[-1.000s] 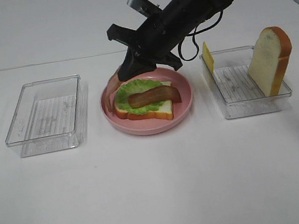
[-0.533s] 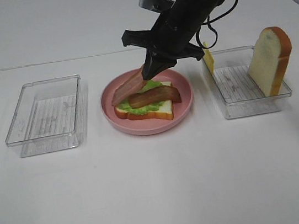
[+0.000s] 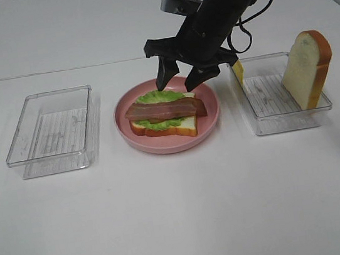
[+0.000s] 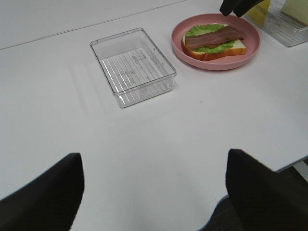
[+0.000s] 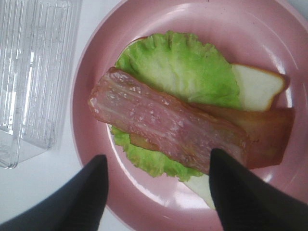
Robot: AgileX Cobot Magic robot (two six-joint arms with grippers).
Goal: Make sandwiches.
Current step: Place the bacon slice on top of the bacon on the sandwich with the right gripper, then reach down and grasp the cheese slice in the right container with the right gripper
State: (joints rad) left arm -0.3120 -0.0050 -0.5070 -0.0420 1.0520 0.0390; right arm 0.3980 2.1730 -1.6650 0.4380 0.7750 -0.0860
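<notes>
Your right end effector (image 3: 177, 86): jaws apart, empty, just above the sandwich (image 3: 164, 123) on the plate (image 3: 211, 116) | bacon (image 3: 164, 110) lies crosswise on lettuce (image 3: 153, 97) | cheese slice (image 3: 236, 66) stands to its right at the tray (image 3: 284, 125), right arm nearer | left end effector (image 4: 154, 192): apart, empty.

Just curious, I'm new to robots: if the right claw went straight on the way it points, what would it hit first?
Probably the top bacon strip on the sandwich; the open right gripper points down at it, though depth is unclear.
</notes>
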